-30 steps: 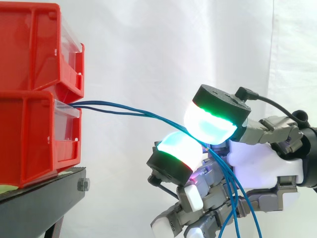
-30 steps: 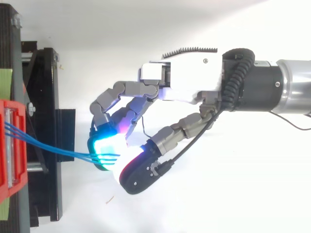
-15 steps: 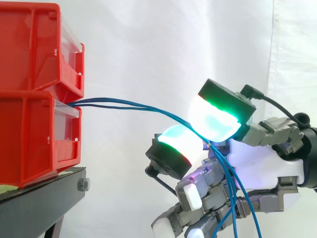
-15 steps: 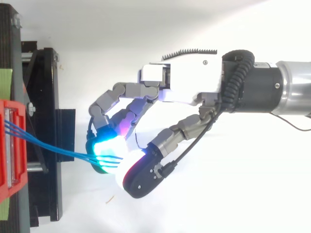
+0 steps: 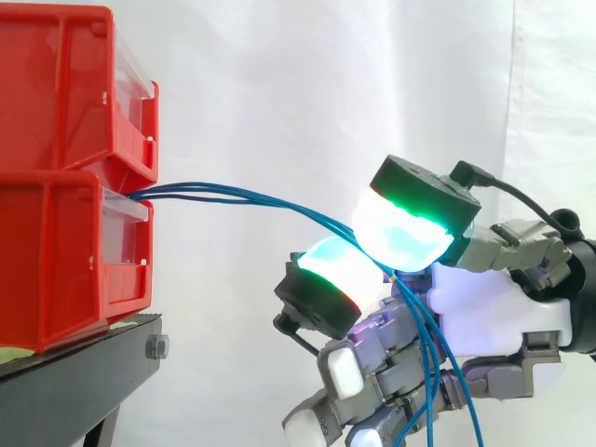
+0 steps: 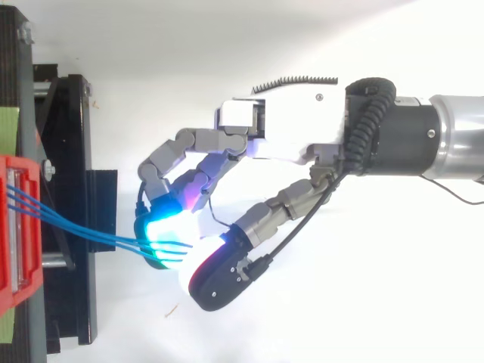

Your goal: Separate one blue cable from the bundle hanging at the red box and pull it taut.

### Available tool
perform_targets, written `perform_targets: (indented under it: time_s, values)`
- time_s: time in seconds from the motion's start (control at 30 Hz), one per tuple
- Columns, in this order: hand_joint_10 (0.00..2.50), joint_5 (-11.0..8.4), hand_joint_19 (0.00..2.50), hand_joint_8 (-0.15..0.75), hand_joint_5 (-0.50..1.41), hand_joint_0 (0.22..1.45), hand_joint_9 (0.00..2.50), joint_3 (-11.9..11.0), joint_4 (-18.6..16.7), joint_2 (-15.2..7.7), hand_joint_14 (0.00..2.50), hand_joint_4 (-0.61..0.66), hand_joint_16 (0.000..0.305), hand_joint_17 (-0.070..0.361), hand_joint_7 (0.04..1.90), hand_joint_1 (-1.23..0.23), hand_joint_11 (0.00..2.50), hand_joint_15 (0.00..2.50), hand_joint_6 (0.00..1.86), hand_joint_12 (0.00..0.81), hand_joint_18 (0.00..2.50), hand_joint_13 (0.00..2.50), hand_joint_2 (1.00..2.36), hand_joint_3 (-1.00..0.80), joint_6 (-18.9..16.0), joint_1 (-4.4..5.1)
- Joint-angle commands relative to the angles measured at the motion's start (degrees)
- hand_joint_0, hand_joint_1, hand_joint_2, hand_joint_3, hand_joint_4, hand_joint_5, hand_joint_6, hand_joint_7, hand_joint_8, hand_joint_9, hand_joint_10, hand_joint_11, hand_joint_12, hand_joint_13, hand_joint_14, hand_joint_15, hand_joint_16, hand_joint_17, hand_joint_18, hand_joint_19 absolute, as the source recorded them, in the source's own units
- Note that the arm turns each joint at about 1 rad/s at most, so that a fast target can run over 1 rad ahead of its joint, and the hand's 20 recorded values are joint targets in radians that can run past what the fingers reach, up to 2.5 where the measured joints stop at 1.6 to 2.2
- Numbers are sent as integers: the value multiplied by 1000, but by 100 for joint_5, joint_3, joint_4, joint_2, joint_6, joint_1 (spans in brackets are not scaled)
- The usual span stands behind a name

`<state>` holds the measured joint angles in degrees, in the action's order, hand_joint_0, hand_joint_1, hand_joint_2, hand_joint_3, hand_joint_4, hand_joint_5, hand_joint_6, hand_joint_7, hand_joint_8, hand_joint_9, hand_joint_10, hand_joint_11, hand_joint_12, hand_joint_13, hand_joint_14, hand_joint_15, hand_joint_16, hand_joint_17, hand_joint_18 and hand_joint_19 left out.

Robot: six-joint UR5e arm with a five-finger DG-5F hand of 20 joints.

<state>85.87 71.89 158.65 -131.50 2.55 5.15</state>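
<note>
The hand point(image 6: 287, 136) is curled, its thumb and one fingertip point(image 5: 402, 233) pinching three blue cables point(image 6: 113, 240) between glowing pads. The cables run in a shallow arc from the lower red bin point(image 5: 56, 251), then hang below the hand. Two red bins are stacked on a black stand point(image 5: 74, 372).

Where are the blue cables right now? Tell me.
In the side view the blue cables leave the red bins at left, run right and pass between the hand's glowing pads, then hang down.
</note>
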Motion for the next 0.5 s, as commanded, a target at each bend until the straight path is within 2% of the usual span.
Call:
perform_targets:
  time_s: [0.0, 0.03, 0.1, 0.37, 0.47]
  values:
    - [11, 0, 399, 236, -208, 769, 829, 0, 0, 2, 10, -121, 43, 96, 1176, -869, 519, 289, 851, 331, 688, 577, 1002, -69, 0, 4]
    - [13, 0, 423, 233, -177, 762, 818, 0, 8, 2, 10, -59, 42, 95, 1003, -733, 501, 295, 786, 329, 659, 564, 1004, -67, 0, 4]
    - [11, 0, 431, 237, -159, 751, 811, 0, 0, 2, 10, -16, 43, 96, 985, -691, 489, 302, 749, 331, 648, 552, 1006, -76, 0, 4]
    - [13, -9, 457, 250, -98, 726, 798, 18, -9, 2, 10, 71, 42, 95, 1262, -591, 468, 295, 558, 333, 610, 526, 1011, -158, 0, 4]
    - [11, 0, 445, 257, -93, 727, 797, 18, -9, 2, 10, 85, 42, 94, 1296, -595, 471, 293, 542, 332, 610, 527, 1012, -157, 0, 4]
